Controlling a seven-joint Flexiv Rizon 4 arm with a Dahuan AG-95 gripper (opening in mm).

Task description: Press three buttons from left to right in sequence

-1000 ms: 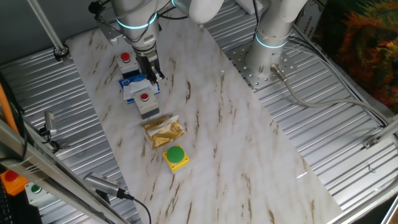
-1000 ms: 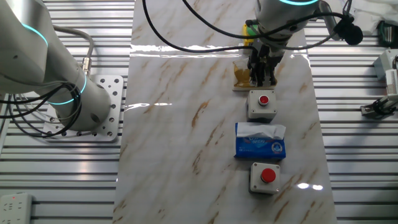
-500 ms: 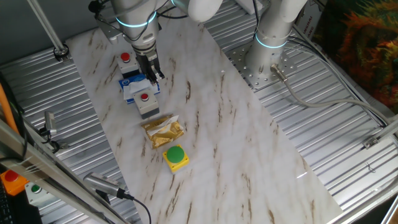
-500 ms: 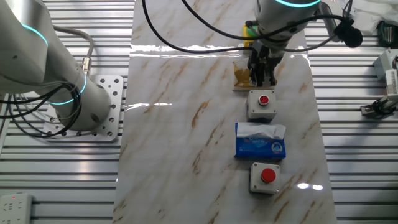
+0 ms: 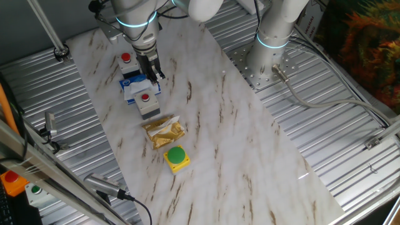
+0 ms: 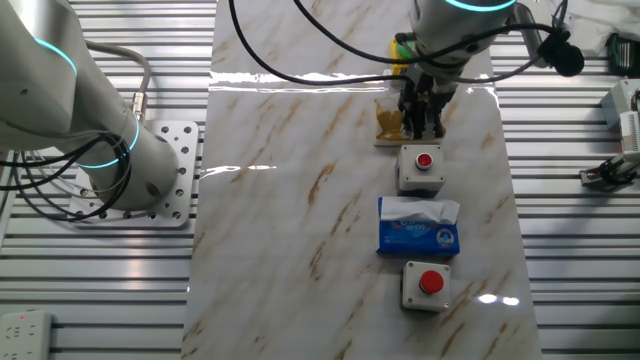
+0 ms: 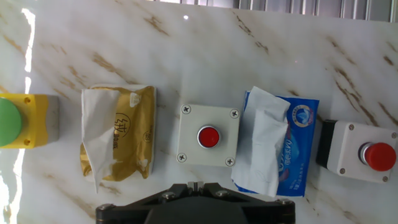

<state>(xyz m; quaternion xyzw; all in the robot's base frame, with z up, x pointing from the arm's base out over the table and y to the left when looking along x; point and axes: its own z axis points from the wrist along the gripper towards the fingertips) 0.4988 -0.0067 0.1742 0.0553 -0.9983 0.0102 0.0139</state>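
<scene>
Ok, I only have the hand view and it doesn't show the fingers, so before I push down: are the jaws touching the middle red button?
Observer: No. In both fixed views the jaws hang above the middle red button, apart from its cap.
Operator: Open or shut?
Observer: Shut.
Operator: Anything beside the table I should know of?
Observer: A second arm's base stands on the metal deck next to the marble table.
</scene>
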